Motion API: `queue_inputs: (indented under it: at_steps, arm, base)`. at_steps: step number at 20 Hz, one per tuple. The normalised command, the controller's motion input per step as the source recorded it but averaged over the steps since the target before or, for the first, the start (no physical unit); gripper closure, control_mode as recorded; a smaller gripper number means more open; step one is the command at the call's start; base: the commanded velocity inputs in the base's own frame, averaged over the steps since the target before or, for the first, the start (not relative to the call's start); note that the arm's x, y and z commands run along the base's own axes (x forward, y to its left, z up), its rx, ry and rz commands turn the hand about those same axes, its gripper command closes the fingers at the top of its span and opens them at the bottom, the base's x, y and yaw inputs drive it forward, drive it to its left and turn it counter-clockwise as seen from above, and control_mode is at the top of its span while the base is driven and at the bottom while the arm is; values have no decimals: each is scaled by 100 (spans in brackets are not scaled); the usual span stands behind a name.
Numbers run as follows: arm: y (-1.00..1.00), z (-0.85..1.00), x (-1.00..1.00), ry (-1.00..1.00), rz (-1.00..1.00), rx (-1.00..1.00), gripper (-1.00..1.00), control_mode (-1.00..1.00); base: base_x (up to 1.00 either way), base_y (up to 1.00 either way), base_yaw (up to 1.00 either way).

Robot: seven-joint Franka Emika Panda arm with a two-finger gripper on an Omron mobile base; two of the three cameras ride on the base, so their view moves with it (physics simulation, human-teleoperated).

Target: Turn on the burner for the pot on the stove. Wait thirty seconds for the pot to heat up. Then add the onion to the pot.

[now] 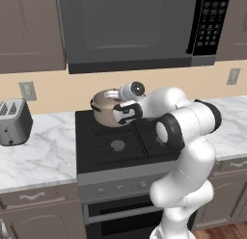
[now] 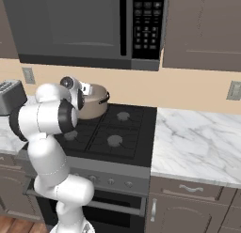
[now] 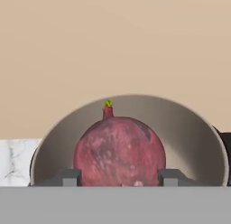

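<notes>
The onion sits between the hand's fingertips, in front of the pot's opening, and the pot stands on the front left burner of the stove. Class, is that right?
One detail is wrong. The pot stands on the back left burner of the stove, as the left base view shows. The onion does sit between the fingertips of the hand, with the pot's opening behind it.

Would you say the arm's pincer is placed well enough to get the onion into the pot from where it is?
Probably yes. The pincer has the onion between its fingertips, right at the open pot, with nothing between them; whether it is firmly gripped is unclear.
</notes>
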Motion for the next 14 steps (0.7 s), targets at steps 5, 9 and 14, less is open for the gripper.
queue_inputs:
  at_steps: [5,9,14]
  arm:
    - [16,-18,24,0,-1,0,-100,-100]
    - [0,0,0,-1,0,0,-100,-100]
    - [0,0,0,0,0,0,-100,-100]
  base:
    - [0,0,0]
    - [0,0,0]
    - [0,0,0]
